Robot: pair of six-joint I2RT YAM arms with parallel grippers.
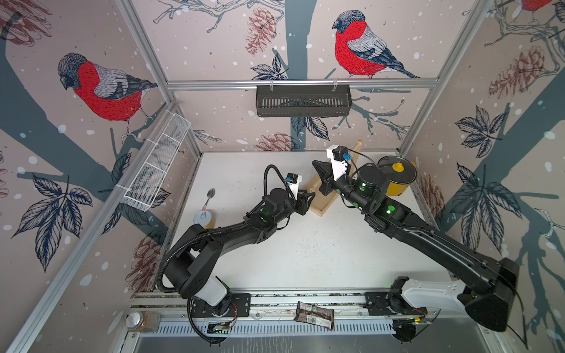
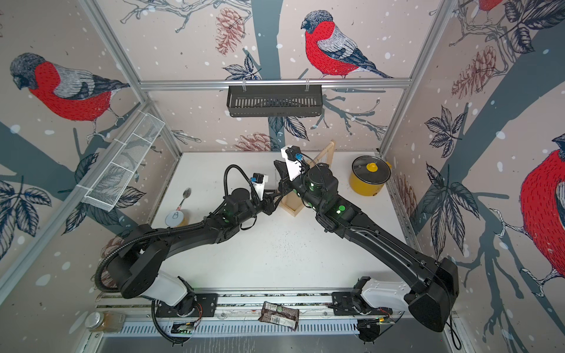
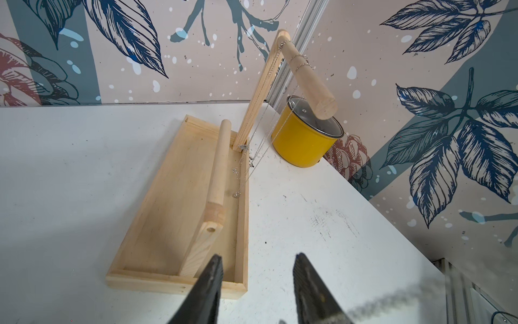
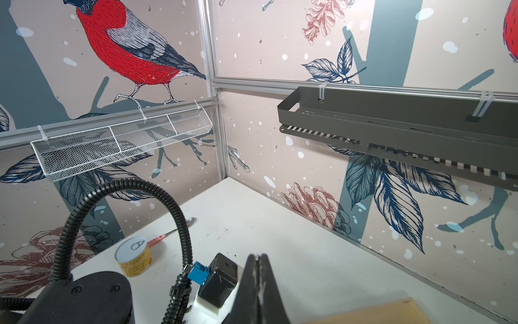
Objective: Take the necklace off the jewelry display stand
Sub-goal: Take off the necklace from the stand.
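Stand: the stand (image 1: 321, 209) sits on the table (image 3: 322, 218), right of centre, between the two grippers.
Stand axis: the tray (image 3: 173, 224) lies diagonally, with its near end toward the table's middle and its far end toward the back right corner.
Post: the post (image 3: 260, 84) stands upright at the tray's far end.
Crossbar: the crossbar (image 3: 308, 78) is fixed at the post top; its free end points toward the left wrist camera.
Necklace: the necklace (image 3: 300, 65) is thin silver chain looped over the crossbar near the post, hanging down to the tray by the post foot.
Second post: a shorter post with a round rod at its top stands at the tray's near end.
Left gripper: the left gripper (image 3: 258, 280) has its fingers apart at the tray's near corner; cannot tell if they touch it.
Right gripper: the right gripper (image 4: 259, 258) has its fingers pressed together with nothing seen between them, raised over the tray.
In the way: the right arm (image 1: 428, 232) hides part of the stand in both top views.
Pot: the pot (image 2: 370, 180) is yellow, lidded, near the post end.
Around: a can (image 1: 203, 218) and a spoon (image 1: 210, 194) lie to the left, well apart from the stand.
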